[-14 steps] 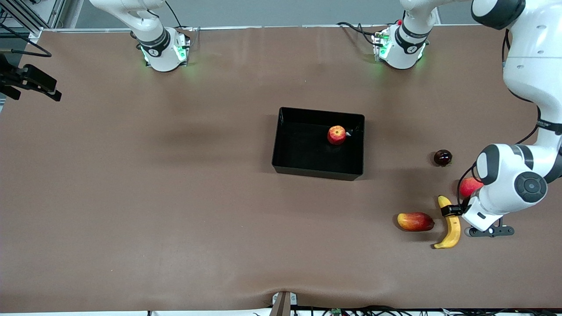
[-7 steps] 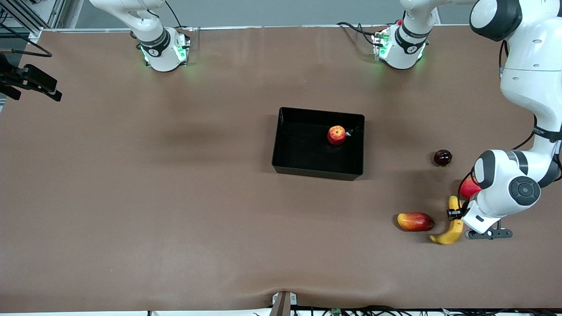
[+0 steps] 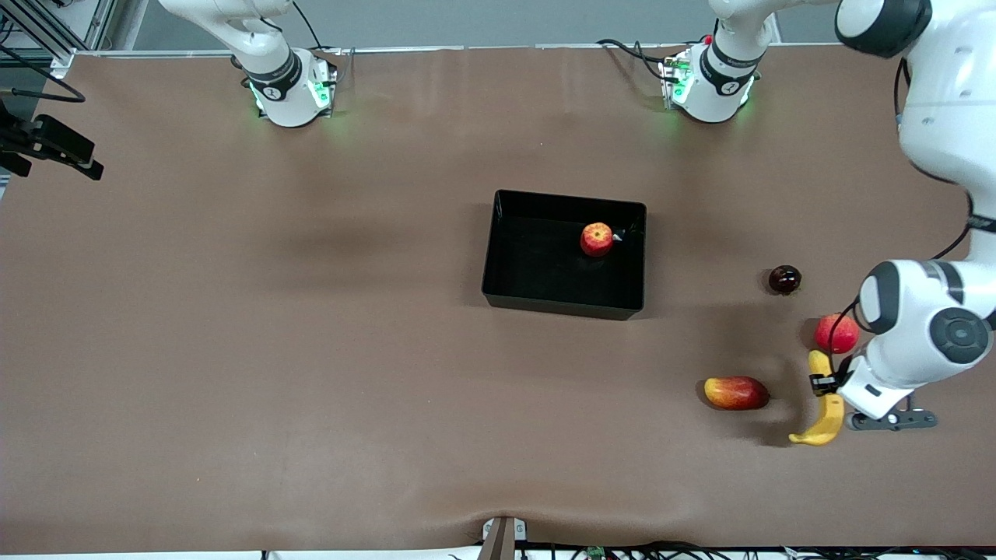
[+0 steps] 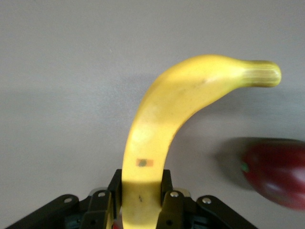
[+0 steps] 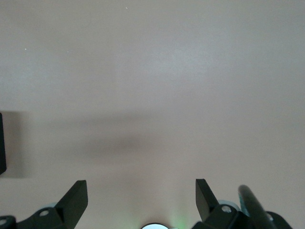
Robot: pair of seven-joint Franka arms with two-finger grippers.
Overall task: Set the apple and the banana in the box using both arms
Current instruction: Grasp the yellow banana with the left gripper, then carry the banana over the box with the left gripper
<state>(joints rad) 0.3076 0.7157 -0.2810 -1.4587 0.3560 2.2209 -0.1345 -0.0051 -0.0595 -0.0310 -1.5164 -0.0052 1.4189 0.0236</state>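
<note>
The long yellow banana [image 3: 826, 411] hangs in my left gripper [image 3: 823, 384], which is shut on its upper end a little above the table at the left arm's end. In the left wrist view the fingers [image 4: 167, 186] press both sides of the banana [image 4: 181, 95]. The small red apple [image 3: 597, 239] lies inside the black box [image 3: 562, 299] at mid-table, near the wall toward the left arm's end. My right gripper [image 5: 141, 191] is open and empty over bare table. It is at the left edge of the front view.
A red-and-yellow mango-like fruit [image 3: 735, 393] lies beside the banana, toward the box. A pinkish-red round fruit [image 3: 836, 333] and a dark plum [image 3: 784, 279] lie farther from the front camera. A red fruit [image 4: 274, 171] shows in the left wrist view.
My left gripper has swung the banana round, raised it off the table and carried it toward the left arm's end. The apple, box and other fruits have not moved.
</note>
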